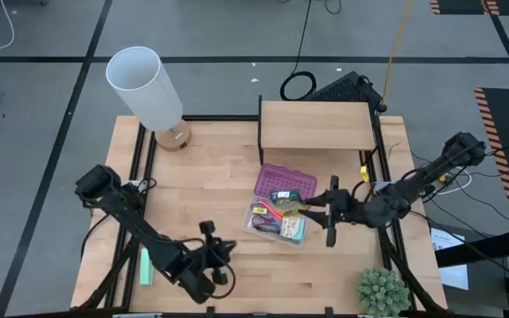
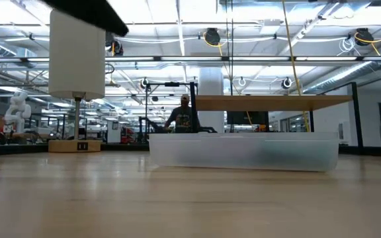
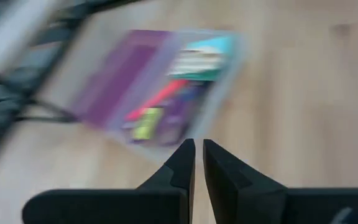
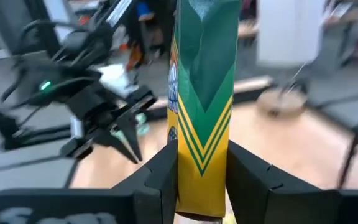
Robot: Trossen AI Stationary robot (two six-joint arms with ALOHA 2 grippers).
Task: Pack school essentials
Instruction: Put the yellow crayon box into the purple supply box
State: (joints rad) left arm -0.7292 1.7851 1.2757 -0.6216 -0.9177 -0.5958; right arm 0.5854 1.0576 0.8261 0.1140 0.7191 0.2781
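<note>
The clear case (image 1: 277,221) lies open near the table's middle, its purple lid (image 1: 285,181) folded back toward the far edge. Scissors, pencils and other small stationery lie inside it. My right gripper (image 1: 315,207) reaches in from the table's right and is shut on the green-yellow crayon box (image 4: 201,93), which is over the case's right part. My left gripper (image 1: 222,256) hovers near the front edge, left of the case, shut and holding nothing (image 3: 198,152). My right gripper pinches the crayon box between its two fingers at one end (image 4: 201,177), one finger on each of two opposite faces. The fingers come from the table's right and lie along the box. The rest of the box sticks out past the fingertips toward the case.
A mint-green block (image 1: 146,265) lies at the front left beside my left arm. A white lamp (image 1: 144,84) stands at the far left corner, a wooden shelf (image 1: 316,124) at the far edge and a small plant (image 1: 383,291) at the front right.
</note>
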